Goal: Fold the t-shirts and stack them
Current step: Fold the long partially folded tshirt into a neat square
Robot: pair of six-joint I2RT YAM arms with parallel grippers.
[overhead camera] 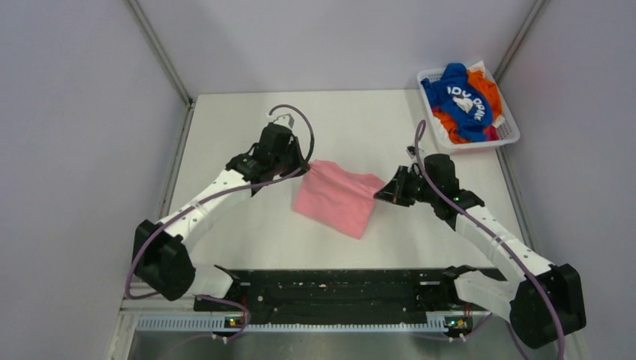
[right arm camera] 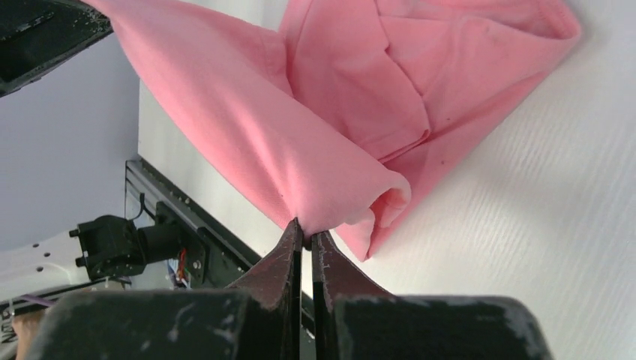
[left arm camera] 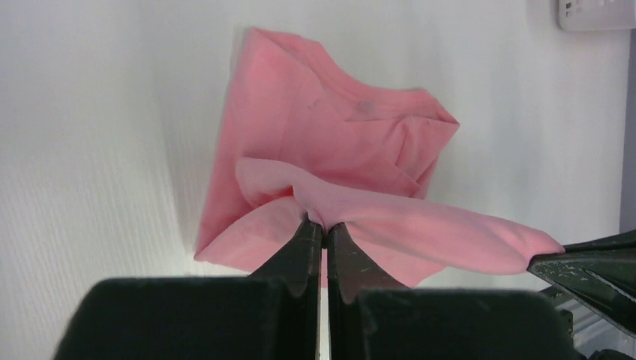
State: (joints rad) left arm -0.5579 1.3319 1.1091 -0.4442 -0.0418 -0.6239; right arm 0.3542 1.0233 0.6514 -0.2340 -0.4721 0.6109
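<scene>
A light pink t-shirt (overhead camera: pixel 337 196) lies partly folded at the table's middle, its near edge lifted and stretched between both grippers. My left gripper (overhead camera: pixel 306 166) is shut on its near left corner; in the left wrist view (left arm camera: pixel 324 223) the cloth (left arm camera: pixel 330 142) bunches at the tips. My right gripper (overhead camera: pixel 379 192) is shut on the near right corner; the right wrist view (right arm camera: pixel 306 229) shows the pink fabric (right arm camera: pixel 337 112) rolled over the tips. A royal blue t-shirt (overhead camera: pixel 459 100) with white lettering and an orange t-shirt (overhead camera: pixel 450 127) sit crumpled in the basket.
A white slatted basket (overhead camera: pixel 511 135) stands at the table's far right corner. Grey walls close in on both sides. The black base rail (overhead camera: pixel 337 289) runs along the near edge between the arm bases.
</scene>
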